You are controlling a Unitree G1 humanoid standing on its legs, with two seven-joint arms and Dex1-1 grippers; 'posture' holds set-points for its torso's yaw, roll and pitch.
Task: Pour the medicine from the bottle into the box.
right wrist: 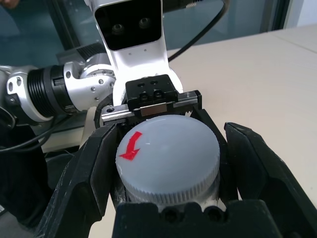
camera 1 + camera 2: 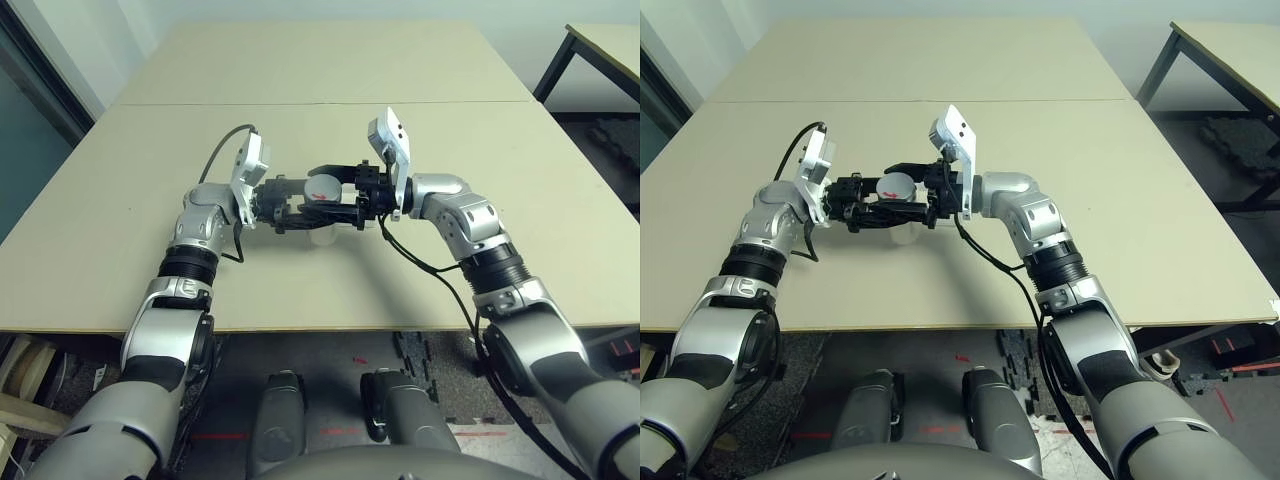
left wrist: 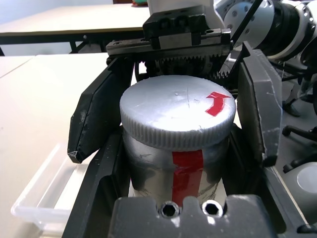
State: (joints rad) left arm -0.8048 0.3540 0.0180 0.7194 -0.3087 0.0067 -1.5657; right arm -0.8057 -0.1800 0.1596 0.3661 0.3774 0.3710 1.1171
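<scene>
**A:** Why is the small white-grey cylindrical pill bottle with the red stripe (image 3: 185, 173) held up in the air between the two arms?

**B:** The left gripper (image 3: 178, 148) has its two black fingers pressed against the bottle's body, pinching it just under the lid. That keeps the bottle upright and steady above the beige table (image 2: 330, 70), so the other arm can work on the top.

**A:** And the top is not off yet?

**B:** No. The grey ribbed round cap with a red arrow (image 1: 168, 156) sits on the bottle's mouth. I'd judge the step in hand to be uncapping, since nothing can pour while it is on.

**A:** What is the right gripper (image 1: 168, 163) doing?

**B:** It comes in level from the opposite side, and its black fingers (image 1: 86, 171) stand spread on either side of the cap. There is a visible gap on at least one side, so it flanks the cap and does not clamp it.

**A:** Where is the shallow square clear plastic box (image 3: 42, 198)?

**B:** On the table below the held bottle, slightly to one side, so that once the cap is off a tilt should drop the medicine straight in.

**A:** Any risk?

**B:** Probably the bottle turning in the left grip when the cap is twisted.
</scene>
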